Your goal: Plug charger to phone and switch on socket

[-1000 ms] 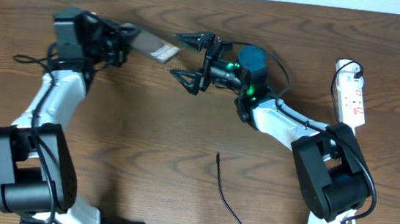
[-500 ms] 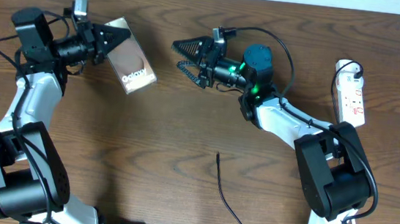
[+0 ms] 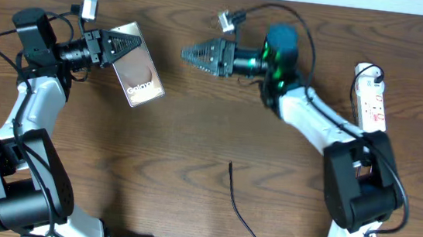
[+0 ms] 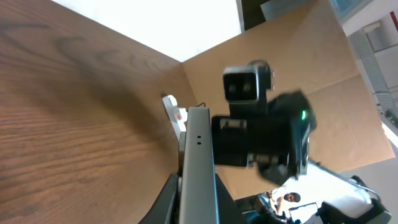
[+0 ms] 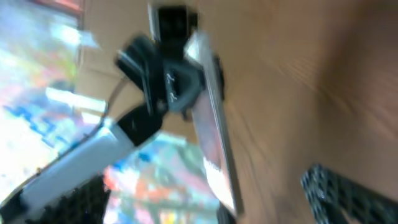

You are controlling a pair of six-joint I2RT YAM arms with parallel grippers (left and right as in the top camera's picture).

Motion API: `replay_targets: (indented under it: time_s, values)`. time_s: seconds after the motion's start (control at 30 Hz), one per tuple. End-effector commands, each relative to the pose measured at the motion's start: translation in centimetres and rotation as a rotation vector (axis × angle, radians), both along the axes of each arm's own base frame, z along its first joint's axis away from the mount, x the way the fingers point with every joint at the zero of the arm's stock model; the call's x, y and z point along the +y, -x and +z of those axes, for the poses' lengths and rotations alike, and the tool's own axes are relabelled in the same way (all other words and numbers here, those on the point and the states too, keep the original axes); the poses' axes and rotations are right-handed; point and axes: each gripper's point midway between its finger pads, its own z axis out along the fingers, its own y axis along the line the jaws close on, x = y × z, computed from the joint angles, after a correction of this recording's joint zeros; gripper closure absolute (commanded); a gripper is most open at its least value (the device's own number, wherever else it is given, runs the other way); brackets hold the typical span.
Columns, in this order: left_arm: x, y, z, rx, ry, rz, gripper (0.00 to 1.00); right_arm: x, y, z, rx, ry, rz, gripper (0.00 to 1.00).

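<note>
Left gripper [image 3: 128, 42]: clamped on one end of the phone [image 3: 140, 71], held tilted;
Right gripper [image 3: 194, 54]: spread, empty, just right of phone;
Phone: stiff, slick, breakable, I reckon; hold by edges;
Charger [image 3: 236, 202]: limp, lying well apart from phone; pinch near tip

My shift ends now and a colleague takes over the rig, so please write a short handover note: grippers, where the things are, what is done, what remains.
Left gripper: shut on the phone, held at the far left, screen facing up.
Right gripper: open and empty, pointing toward the phone.
Charger: lies loose on the table near the front, plug tip free.
Socket: at the far right, no gripper near it.
Done: phone picked up.
Left: grasp the charger, plug it into the phone, switch on the socket.
</note>
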Motion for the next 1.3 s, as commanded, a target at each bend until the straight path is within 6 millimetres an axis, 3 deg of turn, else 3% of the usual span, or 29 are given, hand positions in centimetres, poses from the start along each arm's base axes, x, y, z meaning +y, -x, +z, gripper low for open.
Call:
replay_targets:
  time_s: [0.0, 0.1, 0.2, 0.33, 0.67, 0.87, 1.07, 1.27]
  values:
    - [-0.3, 0.9, 1.2, -0.050, 0.002, -0.042, 0.93, -0.3, -0.9, 2.7, -0.222, 0.051, -0.008, 0.01]
    - [-0.3, 0.9, 1.2, -0.050, 0.002, -0.042, 0.93, -1.4, -2.8, 0.7, -0.200, 0.285, -0.127, 0.01]
    - [-0.3, 0.9, 1.2, -0.050, 0.002, -0.042, 0.93, -4.6, -4.0, -1.4, -0.147, 0.592, -0.278, 0.01]
    - [-0.3, 0.9, 1.2, -0.064, -0.004, -0.043, 0.93, -9.0, -3.1, -3.1, -0.048, 0.898, -0.396, 0.01]
    - [-0.3, 0.9, 1.2, -0.067, -0.005, -0.043, 0.93, -14.1, 5.7, -9.2, 0.190, 1.362, -0.288, 0.01]
    - [-0.3, 0.9, 1.2, -0.064, -0.004, -0.043, 0.93, -12.6, 10.8, -13.6, 0.240, 1.480, -0.168, 0.01]
    - [-0.3, 0.9, 1.2, -0.063, -0.003, -0.043, 0.93, -13.3, 15.2, -18.8, 0.400, 1.587, -0.225, 0.01]
    - [-0.3, 0.9, 1.2, -0.071, -0.007, -0.043, 0.93, -13.4, 18.4, -21.0, 0.456, 1.625, -0.174, 0.01]
